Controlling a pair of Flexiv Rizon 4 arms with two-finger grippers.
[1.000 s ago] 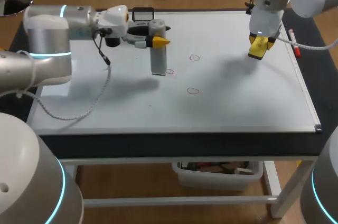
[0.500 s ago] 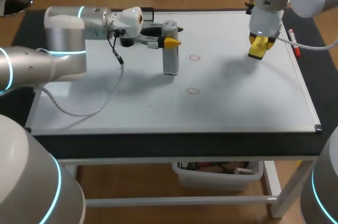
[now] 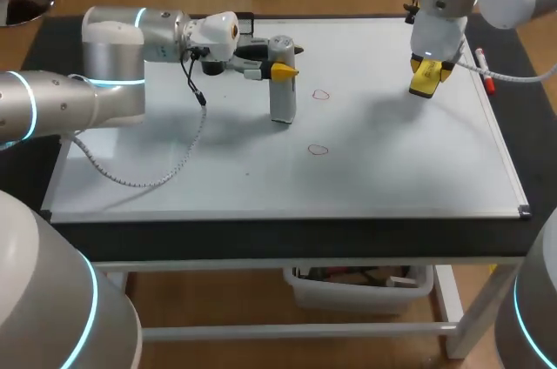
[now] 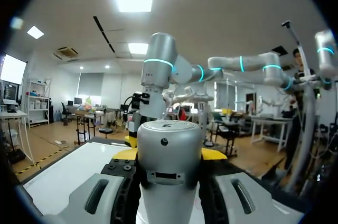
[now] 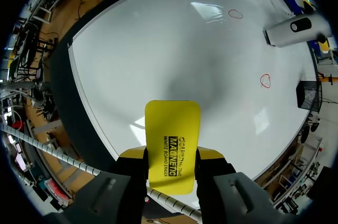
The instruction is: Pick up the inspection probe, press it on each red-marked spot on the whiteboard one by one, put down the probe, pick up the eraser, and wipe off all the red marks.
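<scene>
A silver cylindrical probe (image 3: 281, 95) stands upright on the whiteboard (image 3: 400, 169), and my left gripper (image 3: 280, 66) is shut on its upper part. In the left wrist view the probe (image 4: 169, 176) fills the gap between the fingers, both touching it. Its foot rests where a red mark was. Two red circles show: one (image 3: 321, 94) just right of the probe, one (image 3: 318, 150) nearer the front. My right gripper (image 3: 426, 73) hangs over the board's far right, shut on a yellow eraser (image 5: 171, 139). From there the probe (image 5: 293, 31) and two marks (image 5: 235, 14) (image 5: 265, 80) are visible.
A red marker pen (image 3: 485, 74) lies along the board's right edge, close to my right gripper. A black holder (image 3: 235, 19) sits at the board's far edge behind my left wrist. My left arm's grey cable (image 3: 161, 173) droops over the board's left half.
My left arm has carried the probe to the right, onto the red mark that lay beside it; that mark is now covered. My right arm has stayed where it was with the eraser.
</scene>
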